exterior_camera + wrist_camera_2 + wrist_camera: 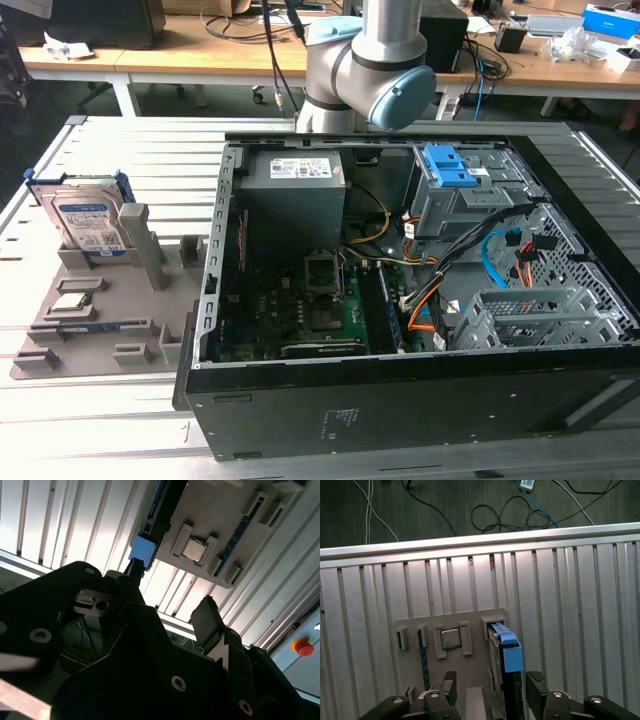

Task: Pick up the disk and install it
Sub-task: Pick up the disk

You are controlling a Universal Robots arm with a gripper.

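Exterior view, its left: disk [88,222], standing on edge in grey holder tray [40,340] on slatted worktop [150,170]. Its right: open computer case [400,410], drive cage [450,195] with blue latches inside. First wrist view: hand [491,676] spread wide, holding nothing, disk off-centre in its opening. Risk: closing off-centre could clip the disk's edge, tilting it in tray.

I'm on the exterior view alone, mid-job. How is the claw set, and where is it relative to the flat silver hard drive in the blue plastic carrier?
Observer: In the first wrist view the claw is open and holds nothing.
Operator: And the drive?
Observer: The flat silver hard drive in the blue plastic carrier shows edge-on past the claw's gap, nearer one finger than the other, touching neither.
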